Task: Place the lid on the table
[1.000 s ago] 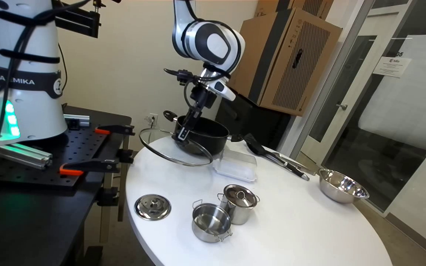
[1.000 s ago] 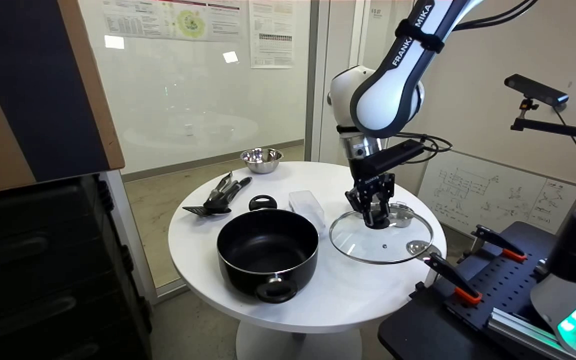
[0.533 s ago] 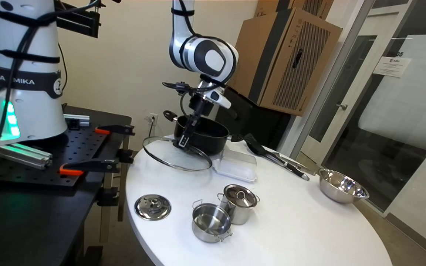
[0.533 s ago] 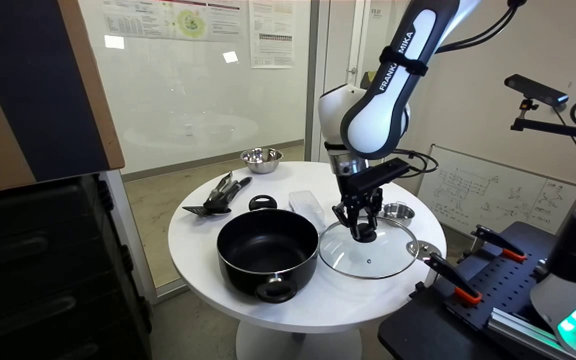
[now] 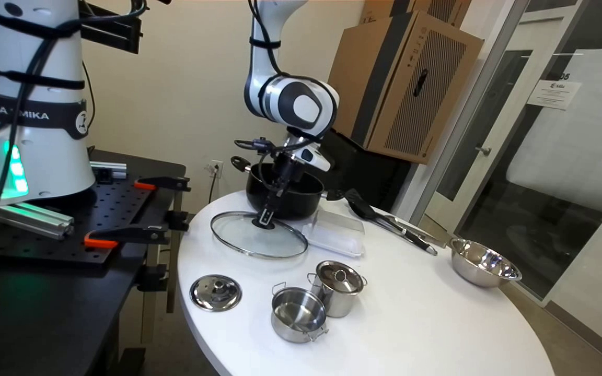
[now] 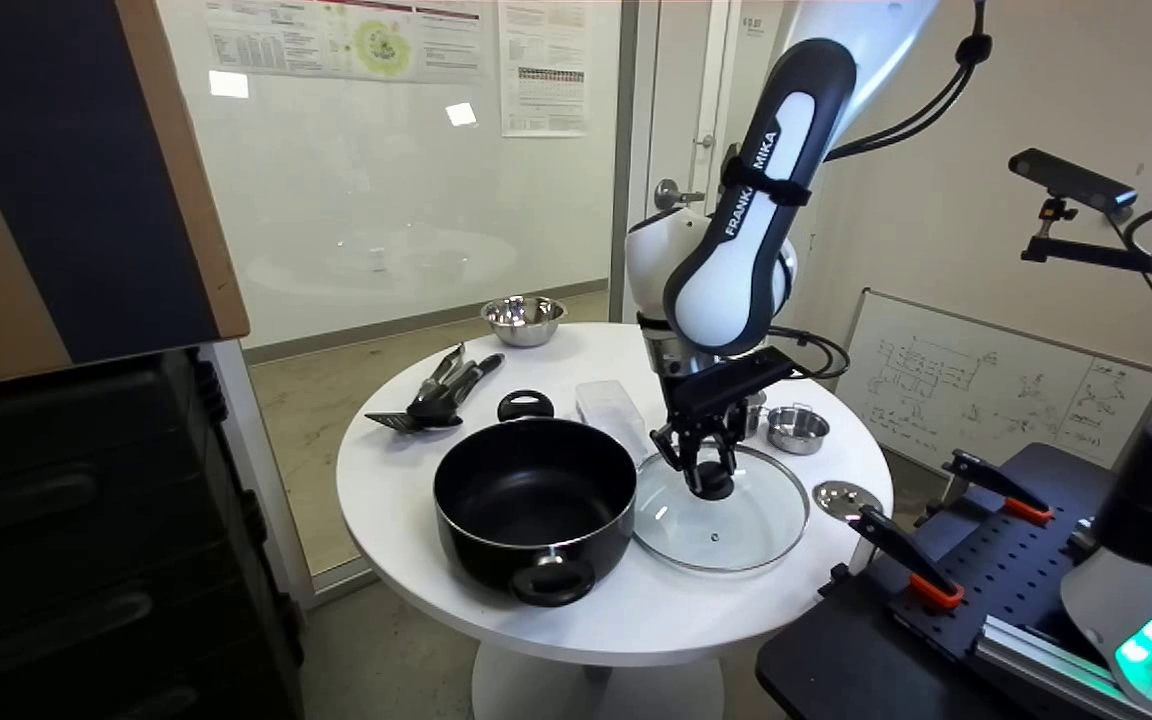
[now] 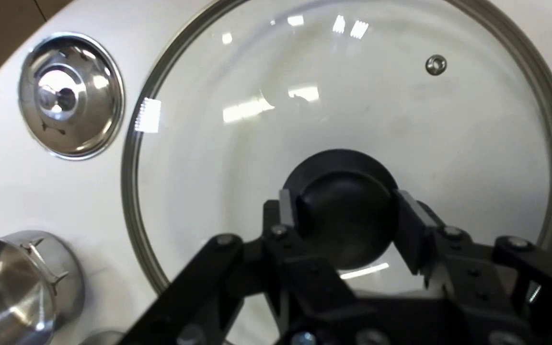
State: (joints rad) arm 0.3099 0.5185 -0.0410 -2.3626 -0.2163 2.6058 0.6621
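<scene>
The clear glass lid [image 5: 251, 240] with its metal rim and dark centre knob lies level at the white round table [image 5: 416, 318] in both exterior views, beside the black pot; it also shows in an exterior view [image 6: 741, 530]. Its rim looks down on the table top or just above it; I cannot tell which. My gripper [image 5: 265, 216] points down at the lid's middle, and it also shows in an exterior view [image 6: 710, 470]. In the wrist view the fingers [image 7: 343, 206] are shut on both sides of the knob. The glass [image 7: 376, 110] fills most of that view.
The black pot [image 6: 476, 540] stands close beside the lid. A clear plastic box [image 5: 335, 237] is near the lid's rim. A silver disc [image 5: 216, 293], an open steel pot [image 5: 298, 318] and a lidded one [image 5: 337, 303] stand nearby. Utensils [image 5: 390, 224] and a steel bowl [image 5: 478, 274] lie farther off.
My gripper has lowered the lid from above the table to about the table top, and the lid has gone from tilted to level. The pots, disc, utensils and bowl have not moved.
</scene>
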